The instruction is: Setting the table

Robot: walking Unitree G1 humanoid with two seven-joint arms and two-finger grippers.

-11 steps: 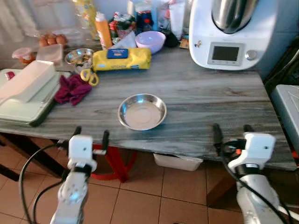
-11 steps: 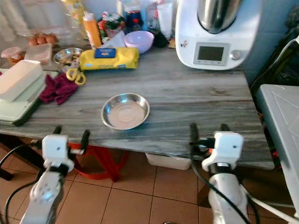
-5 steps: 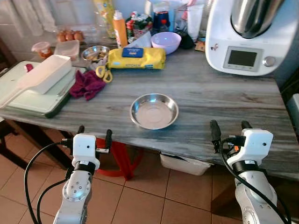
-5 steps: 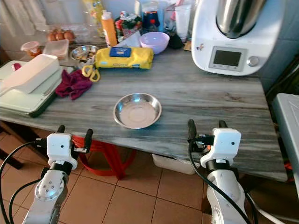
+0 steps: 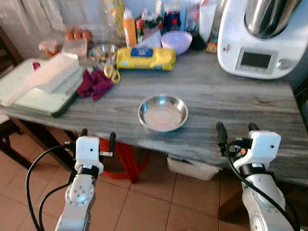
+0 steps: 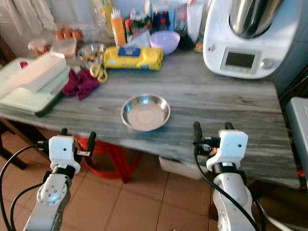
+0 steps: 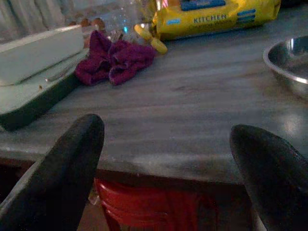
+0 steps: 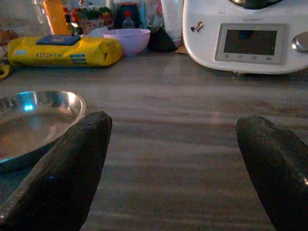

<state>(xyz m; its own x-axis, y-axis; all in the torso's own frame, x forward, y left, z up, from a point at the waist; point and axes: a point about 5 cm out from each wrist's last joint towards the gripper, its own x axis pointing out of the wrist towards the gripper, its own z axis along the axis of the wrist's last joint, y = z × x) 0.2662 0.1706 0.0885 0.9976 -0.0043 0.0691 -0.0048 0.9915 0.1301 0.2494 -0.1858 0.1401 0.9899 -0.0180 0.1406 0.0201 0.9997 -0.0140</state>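
View has been shifting right, grippers unmoved before table edge | left gripper (image 5: 97, 140) hovering, fingers spread, empty | right gripper (image 5: 237, 135) hovering, fingers apart, empty | steel bowl (image 5: 162, 112) sitting mid-table (image 5: 231, 103), beyond both | yellow pack (image 5: 146, 57) lying farther back

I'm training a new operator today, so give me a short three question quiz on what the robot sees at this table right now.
1. True or false: the round shiny steel bowl near the front edge of the grey wood-grain table is empty.
2. Multiple choice: what lies right beside the crumpled magenta cloth? A) yellow-handled scissors B) a fork C) a glass
3. Fill in: both the left gripper and the right gripper are open and hold ____.

Key: 1 true. 2 A, the yellow-handled scissors. 3 nothing; both hover before the table's front edge.
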